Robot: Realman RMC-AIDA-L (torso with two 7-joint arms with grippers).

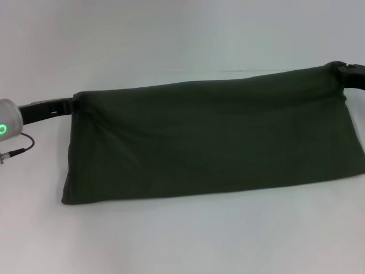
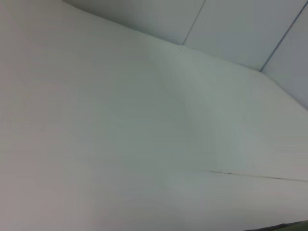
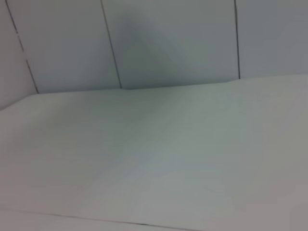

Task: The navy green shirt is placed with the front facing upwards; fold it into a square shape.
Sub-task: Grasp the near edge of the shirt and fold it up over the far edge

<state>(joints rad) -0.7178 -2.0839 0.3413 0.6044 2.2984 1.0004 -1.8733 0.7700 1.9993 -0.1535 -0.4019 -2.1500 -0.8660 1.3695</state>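
From the left claw [image 1: 73,104] to the right claw [image 1: 337,69], each pinching a far corner, the navy green shirt [image 1: 211,142] stretches doubled over the table [image 1: 182,240], mid-fold; next, probably lay it flat.

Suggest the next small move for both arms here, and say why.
Probably carry the held edge forward and lay it down. The navy green shirt hangs as a doubled band, plain side showing, its top corners pinched by the left gripper and right gripper, its lower fold resting on the white table.
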